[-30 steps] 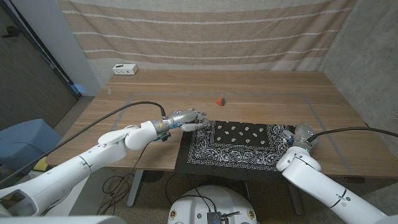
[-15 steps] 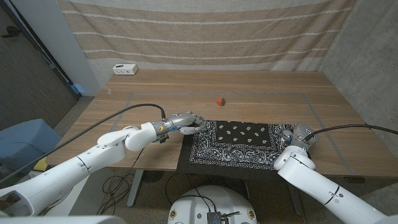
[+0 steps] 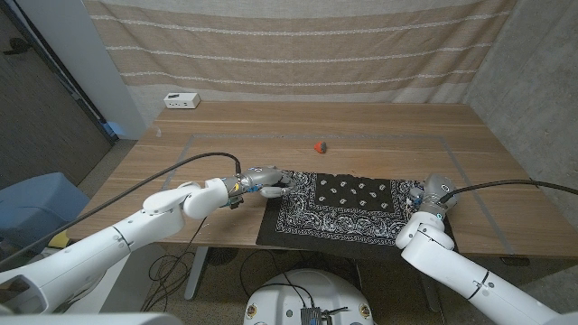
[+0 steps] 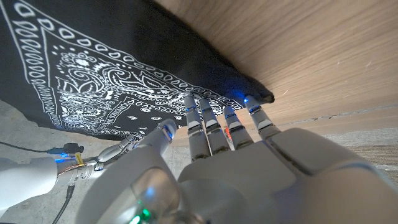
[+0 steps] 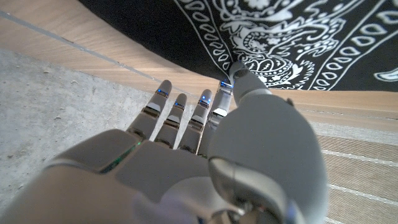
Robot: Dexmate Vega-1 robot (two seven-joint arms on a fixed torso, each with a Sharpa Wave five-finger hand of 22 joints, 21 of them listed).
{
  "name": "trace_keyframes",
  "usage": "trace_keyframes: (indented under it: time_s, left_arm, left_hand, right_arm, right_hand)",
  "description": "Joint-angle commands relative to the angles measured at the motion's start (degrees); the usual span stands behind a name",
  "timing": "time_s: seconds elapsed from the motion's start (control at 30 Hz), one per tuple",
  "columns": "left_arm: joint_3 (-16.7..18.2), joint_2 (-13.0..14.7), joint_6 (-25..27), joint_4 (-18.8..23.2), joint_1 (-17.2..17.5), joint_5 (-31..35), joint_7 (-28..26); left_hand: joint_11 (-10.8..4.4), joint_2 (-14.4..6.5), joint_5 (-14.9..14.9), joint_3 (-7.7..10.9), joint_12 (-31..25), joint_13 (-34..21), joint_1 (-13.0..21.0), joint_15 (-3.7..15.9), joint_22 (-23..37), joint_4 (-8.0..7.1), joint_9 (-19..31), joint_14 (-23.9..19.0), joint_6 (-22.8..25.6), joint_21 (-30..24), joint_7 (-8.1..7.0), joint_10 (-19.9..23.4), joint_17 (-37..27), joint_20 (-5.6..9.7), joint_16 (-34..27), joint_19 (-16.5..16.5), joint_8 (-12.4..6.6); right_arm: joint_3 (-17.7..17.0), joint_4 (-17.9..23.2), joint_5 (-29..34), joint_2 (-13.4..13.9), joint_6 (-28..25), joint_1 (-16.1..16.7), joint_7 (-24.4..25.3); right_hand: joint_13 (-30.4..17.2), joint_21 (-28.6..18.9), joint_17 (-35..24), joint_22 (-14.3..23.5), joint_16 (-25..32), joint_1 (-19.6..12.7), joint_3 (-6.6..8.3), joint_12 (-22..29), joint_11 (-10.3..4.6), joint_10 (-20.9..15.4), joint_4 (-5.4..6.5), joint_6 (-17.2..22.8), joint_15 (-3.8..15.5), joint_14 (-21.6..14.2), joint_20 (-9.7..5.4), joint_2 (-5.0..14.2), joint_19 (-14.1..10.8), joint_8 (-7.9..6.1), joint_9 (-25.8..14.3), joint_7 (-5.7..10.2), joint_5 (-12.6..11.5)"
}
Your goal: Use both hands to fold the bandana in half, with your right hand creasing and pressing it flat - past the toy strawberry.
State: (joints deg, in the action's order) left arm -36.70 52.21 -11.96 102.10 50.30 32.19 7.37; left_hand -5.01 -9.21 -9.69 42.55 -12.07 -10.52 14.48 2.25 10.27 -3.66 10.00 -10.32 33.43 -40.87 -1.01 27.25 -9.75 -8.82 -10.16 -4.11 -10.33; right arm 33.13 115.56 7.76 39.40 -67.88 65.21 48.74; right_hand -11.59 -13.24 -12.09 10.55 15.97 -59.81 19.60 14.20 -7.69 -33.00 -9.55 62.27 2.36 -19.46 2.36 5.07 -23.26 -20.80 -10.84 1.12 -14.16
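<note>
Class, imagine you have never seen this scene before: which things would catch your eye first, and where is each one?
The black bandana with white paisley print stands out first, spread at the table's near edge. The left hand sits at its left corner with fingertips on the cloth, and the right hand sits at its right side. Beyond the cloth, a small red toy strawberry lies alone on the wood.

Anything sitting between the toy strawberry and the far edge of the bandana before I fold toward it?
No. In the head view, only bare wooden table lies between the toy strawberry and the bandana's far edge.
</note>
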Motion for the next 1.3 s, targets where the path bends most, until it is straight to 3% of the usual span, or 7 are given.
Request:
trace_keyframes:
  time_s: [0.03,0.2,0.37,0.6,0.83,1.0,1.3]
  left_arm:
    - [-2.33,-0.51,3.41,-0.31,-1.9,2.59,3.52]
    - [-2.73,-0.81,3.21,-0.95,-2.51,2.42,3.31]
    - [-3.16,-1.04,2.99,-1.42,-3.09,2.13,3.6]
    - [-3.39,-1.37,2.96,-1.86,-3.71,1.82,3.4]
    - [-3.75,-1.55,2.73,-1.96,-4.41,2.05,3.55]
    - [-4.0,-1.59,2.67,-1.68,-4.79,2.44,3.84]
    - [-3.99,-1.31,3.16,-0.54,-4.45,2.8,4.13]
  left_hand:
    - [-0.01,0.05,-0.2,0.16,0.17,-0.14,-0.78,0.83,0.16,-0.5,0.32,0.47,-0.29,0.21,-0.04,-0.5,-0.13,-0.28,0.11,-0.53,0.23]
    - [0.04,0.08,-0.21,0.2,0.18,-0.15,-0.95,0.8,0.17,-0.63,0.33,0.53,-0.26,0.28,-0.14,-0.42,-0.1,-0.28,0.05,-0.49,0.11]
    - [0.06,0.15,-0.22,0.26,0.22,-0.16,-1.03,0.8,0.17,-0.63,0.34,0.54,-0.22,0.35,-0.1,-0.41,-0.04,-0.22,0.01,-0.44,0.03]
    - [0.17,0.28,-0.22,0.31,0.26,-0.16,-1.1,0.87,0.17,-0.56,0.34,0.56,-0.31,0.42,-0.11,-0.43,0.03,-0.12,-0.01,-0.37,0.0]
    - [0.23,0.33,-0.24,0.41,0.32,-0.17,-1.16,0.94,0.17,-0.49,0.34,0.5,-0.43,0.51,-0.09,-0.5,0.08,-0.14,-0.05,-0.31,-0.02]
    - [0.11,0.36,-0.24,0.47,0.35,-0.17,-1.19,0.94,0.17,-0.43,0.35,0.54,-0.52,0.57,-0.07,-0.53,0.11,-0.12,-0.04,-0.28,-0.03]
    - [0.21,0.41,-0.25,0.58,0.38,-0.17,-1.22,1.03,0.18,-0.31,0.35,0.55,-0.55,0.69,-0.06,-0.53,0.16,-0.13,-0.05,-0.26,-0.08]
  right_arm:
    - [-1.13,0.7,2.47,0.33,5.67,1.16,1.27]
    - [-4.38,2.21,1.75,-0.81,11.8,3.11,2.39]
    - [-2.79,1.15,6.23,-1.57,15.63,2.56,6.35]
    - [-1.05,1.79,11.4,-1.78,20.51,2.36,8.41]
    - [0.69,3.66,16.4,-1.56,23.19,2.63,8.01]
    - [2.47,6.33,19.9,-0.4,21.45,2.52,4.11]
    - [5.28,9.33,27.63,-0.3,19.49,2.68,1.56]
  right_hand:
    - [-0.07,-0.44,-0.17,0.09,0.56,-0.78,-0.35,0.38,-0.05,-0.86,0.05,1.25,7.98,-0.81,-0.21,0.11,-0.66,0.09,-0.27,0.18,0.35]
    - [-0.06,-0.45,-0.25,0.1,0.66,-1.69,-0.37,0.23,0.77,-1.27,0.02,1.42,7.46,-0.82,0.06,0.47,-0.84,0.3,-0.3,-1.37,0.5]
    - [-0.08,-0.31,-0.35,0.11,0.9,-2.46,-0.36,0.25,1.85,-2.06,0.06,1.56,7.2,-1.12,0.31,0.92,-0.62,0.45,-0.37,-2.42,0.72]
    - [-0.12,-0.24,-0.06,0.09,0.8,-3.5,0.25,0.64,1.58,-4.22,-0.2,2.96,7.52,-2.27,0.6,0.69,-0.7,0.16,-0.45,-4.28,1.07]
    - [-0.1,-0.01,0.26,-0.03,0.19,-5.02,1.67,0.94,1.63,-6.69,-0.6,6.11,7.64,-3.69,0.95,-1.01,-0.81,-1.43,-1.59,-7.19,1.96]
    - [-0.11,0.42,0.16,-0.07,-0.44,-4.63,2.1,0.41,1.56,-6.29,-0.22,7.57,7.81,-3.14,1.07,-1.99,-0.07,-2.45,-2.32,-6.83,2.24]
    - [-0.19,1.08,-0.11,-0.08,-1.2,-4.38,3.01,-0.37,2.05,-5.51,-0.02,8.03,7.52,-2.25,1.45,-2.88,1.38,-3.65,-3.6,-6.4,1.7]
